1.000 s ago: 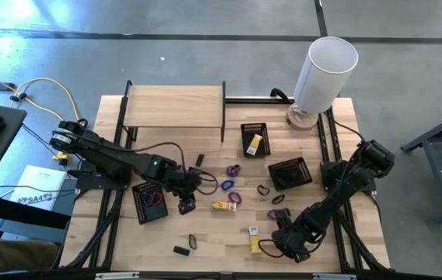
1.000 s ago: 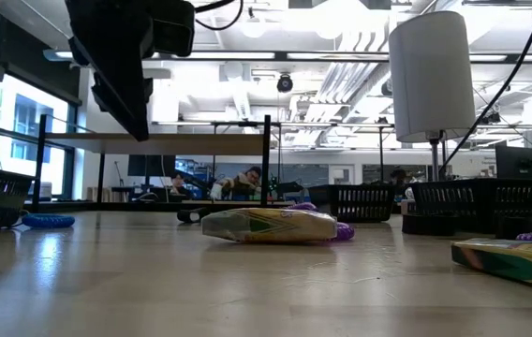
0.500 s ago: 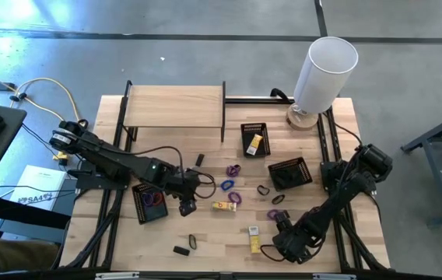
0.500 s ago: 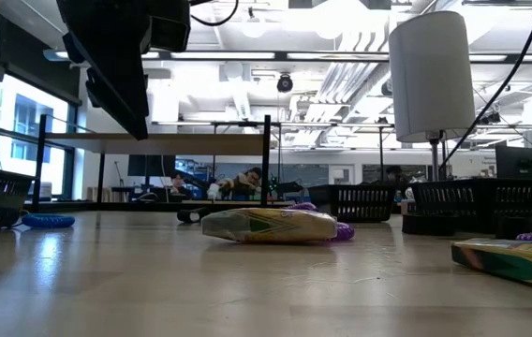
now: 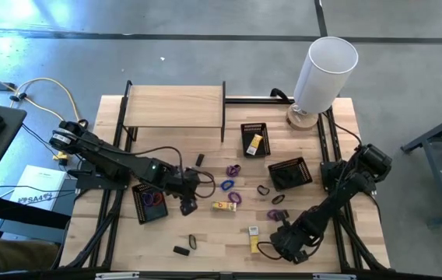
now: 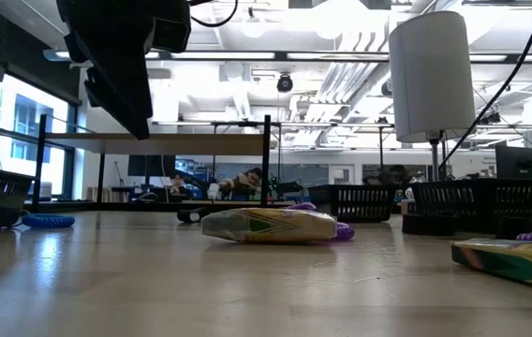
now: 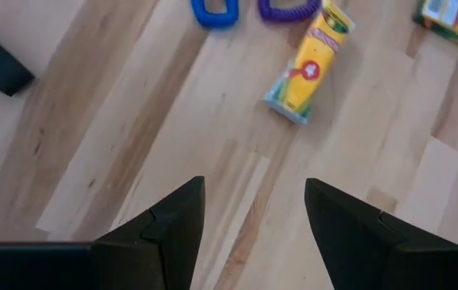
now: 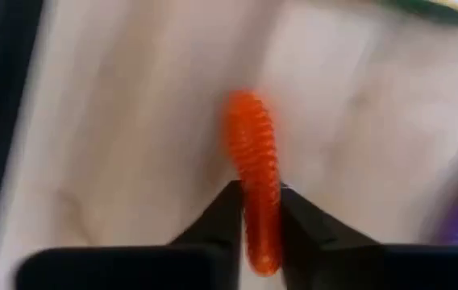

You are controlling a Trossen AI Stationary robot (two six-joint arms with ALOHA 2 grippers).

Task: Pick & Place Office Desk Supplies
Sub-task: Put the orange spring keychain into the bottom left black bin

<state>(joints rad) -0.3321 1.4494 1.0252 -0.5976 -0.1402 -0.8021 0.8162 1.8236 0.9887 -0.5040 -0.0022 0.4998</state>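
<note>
Right gripper (image 8: 257, 229) fingers pinched on the red coil loop (image 8: 253, 153) at the table's near edge beside a yellow packet (image 5: 254, 239), pickup underway, a clean lift next, while left gripper (image 7: 253, 217) hovers spread mid-table.

No word, brand or number except "SA4" can be read with certainty. The yellow packet (image 7: 306, 68) lying on the desk (image 7: 132, 121) carries printed red and green artwork, too small to make out. The white sheet (image 5: 40, 187) beyond the desk's left edge bears dark lettering that reads "SA4".
</note>
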